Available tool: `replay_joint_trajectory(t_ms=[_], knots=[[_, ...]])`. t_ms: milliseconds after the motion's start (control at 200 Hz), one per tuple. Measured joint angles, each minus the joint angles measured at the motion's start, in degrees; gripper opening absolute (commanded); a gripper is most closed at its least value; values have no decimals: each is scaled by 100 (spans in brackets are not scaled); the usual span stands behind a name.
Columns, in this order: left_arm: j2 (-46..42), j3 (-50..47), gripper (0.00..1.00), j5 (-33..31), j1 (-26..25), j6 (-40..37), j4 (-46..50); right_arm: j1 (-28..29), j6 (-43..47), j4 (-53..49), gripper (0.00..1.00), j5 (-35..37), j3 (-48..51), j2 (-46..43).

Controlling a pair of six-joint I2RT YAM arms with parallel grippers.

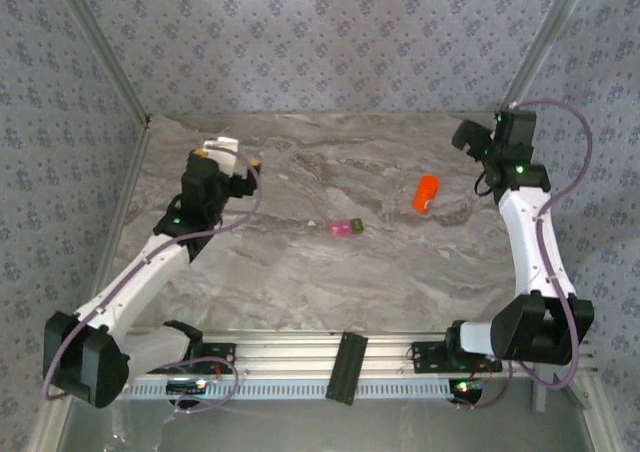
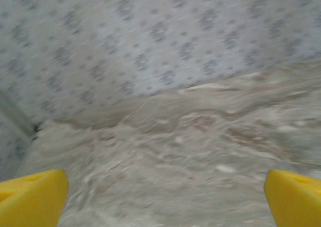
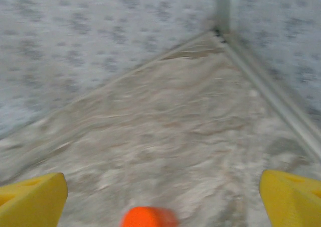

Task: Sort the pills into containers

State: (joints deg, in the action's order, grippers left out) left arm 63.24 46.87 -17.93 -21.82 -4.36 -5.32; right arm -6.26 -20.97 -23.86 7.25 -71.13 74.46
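The containers (image 1: pixel 346 229), a tiny joined pink and olive-green pair, lie on the marble table near its middle. An orange bottle (image 1: pixel 425 193) lies on its side to their right, and its end (image 3: pixel 149 217) pokes in at the bottom of the right wrist view. No pills can be made out. My left gripper (image 1: pixel 232 158) hovers at the far left of the table, open, with yellow fingertips (image 2: pixel 31 197) wide apart over bare marble. My right gripper (image 1: pixel 468 137) hangs at the far right, open, its fingertips (image 3: pixel 33 199) spread with nothing between them.
Patterned walls close in the table on three sides, with metal corner posts (image 1: pixel 100 52) at the back. An aluminium rail (image 1: pixel 340 367) with the arm bases runs along the near edge. Bare marble (image 1: pixel 300 282) lies between the containers and the rail.
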Motion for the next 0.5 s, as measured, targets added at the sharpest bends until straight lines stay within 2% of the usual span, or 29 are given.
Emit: replay_joint_trajectory(t_ms=[120,240,335,500], knots=[[-483,-944,100,-122,850,76,-420,-144,90,872,100,763,1283,-208],[-577,-1779,100,-188,1338,87,-905,-210,293,1725,100,1294,2184,-214],[-297,-2345,100,-234,1578,96,-1362,-212,479,2269,100,1530,2549,-153],[424,-2994,100,-223,1650,140,-2221,-166,721,3335,100,1751,3276,-48]])
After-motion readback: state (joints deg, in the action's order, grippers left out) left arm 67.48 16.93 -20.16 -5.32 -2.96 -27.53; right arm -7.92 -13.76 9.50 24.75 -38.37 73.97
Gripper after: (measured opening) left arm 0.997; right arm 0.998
